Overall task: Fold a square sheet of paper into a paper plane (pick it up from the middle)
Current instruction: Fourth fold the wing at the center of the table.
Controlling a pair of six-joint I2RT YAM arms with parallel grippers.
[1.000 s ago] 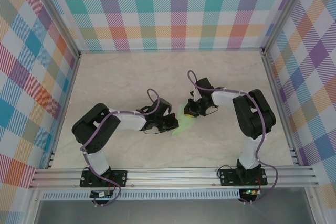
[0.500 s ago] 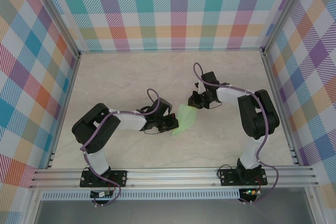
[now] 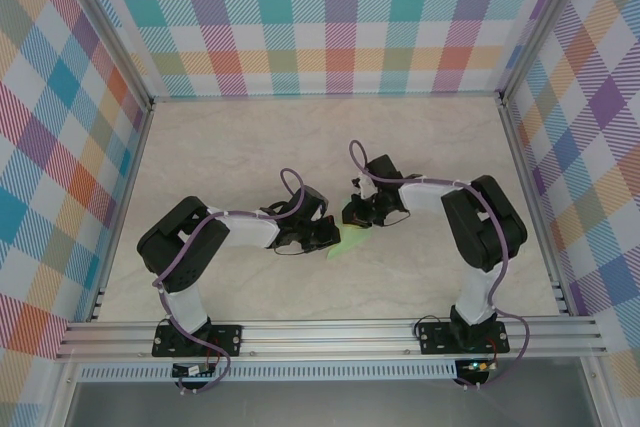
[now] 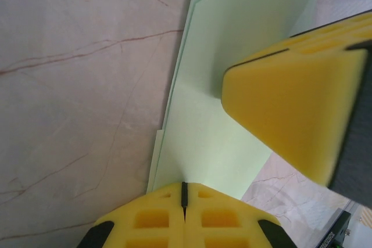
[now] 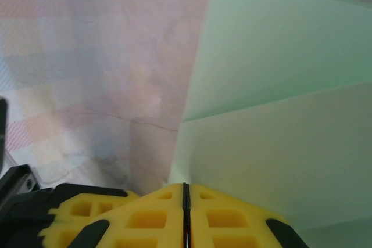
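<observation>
Near desk (image 3: 200, 167) centre, found square sheet of paper (image 3: 350, 241) part-folded, closed left pincer (image 3: 327, 237) at its edge. Saw closed right pincer (image 3: 358, 218) back down on it after brief lift-off. Read as crease-pressing; folding unfinished.

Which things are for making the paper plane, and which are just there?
For the job: green paper, left gripper, right gripper.
Just there: table, checked walls, metal rail.
</observation>
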